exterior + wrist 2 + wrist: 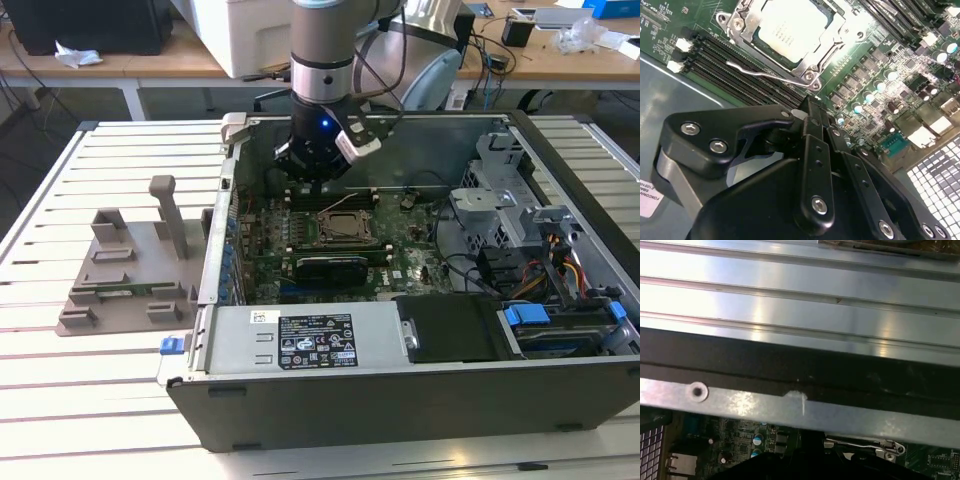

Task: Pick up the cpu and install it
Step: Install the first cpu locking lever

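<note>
The cpu (pixel 790 27) is a flat square chip with a silver-grey top. It lies in its socket on the green motherboard, with a metal frame (pixel 805 75) around it. In the exterior view the cpu (pixel 344 228) sits mid-board inside the open computer case. My gripper (pixel 807 106) hangs just above the board, a little to one side of the socket, with its black fingers closed together and nothing between them. Seen from the exterior view, the gripper (pixel 318 170) is over the far part of the case. A thin socket lever (pixel 765 75) runs along the frame.
Black memory slots (pixel 735 62) lie beside the socket. The case's metal wall (pixel 800 405) is close to the wrist. A drive cage and cables (pixel 520 230) fill the exterior view's right, and a black cover (pixel 320 340) lies near the front. A grey fixture tray (pixel 130 270) stands on the slatted table (pixel 60 400).
</note>
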You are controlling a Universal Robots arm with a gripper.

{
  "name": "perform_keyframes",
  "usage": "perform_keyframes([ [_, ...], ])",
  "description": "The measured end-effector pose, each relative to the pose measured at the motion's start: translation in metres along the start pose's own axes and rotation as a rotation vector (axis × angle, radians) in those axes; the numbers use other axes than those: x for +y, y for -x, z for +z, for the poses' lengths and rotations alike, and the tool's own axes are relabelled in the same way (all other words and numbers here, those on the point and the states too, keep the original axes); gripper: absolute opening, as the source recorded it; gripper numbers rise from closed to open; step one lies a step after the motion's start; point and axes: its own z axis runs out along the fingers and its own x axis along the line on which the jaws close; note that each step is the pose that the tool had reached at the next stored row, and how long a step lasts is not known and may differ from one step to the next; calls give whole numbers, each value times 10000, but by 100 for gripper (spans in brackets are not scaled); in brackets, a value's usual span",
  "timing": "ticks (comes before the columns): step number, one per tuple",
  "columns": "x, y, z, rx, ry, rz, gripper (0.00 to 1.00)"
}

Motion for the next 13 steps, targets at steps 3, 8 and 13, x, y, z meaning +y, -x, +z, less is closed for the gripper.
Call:
perform_keyframes([
  [3,0,0,16,-73,603,-13,11],
  [8,-8,32,45,-79,673,-15,11],
  [13,-13,74,53,-80,674,-16,11],
])
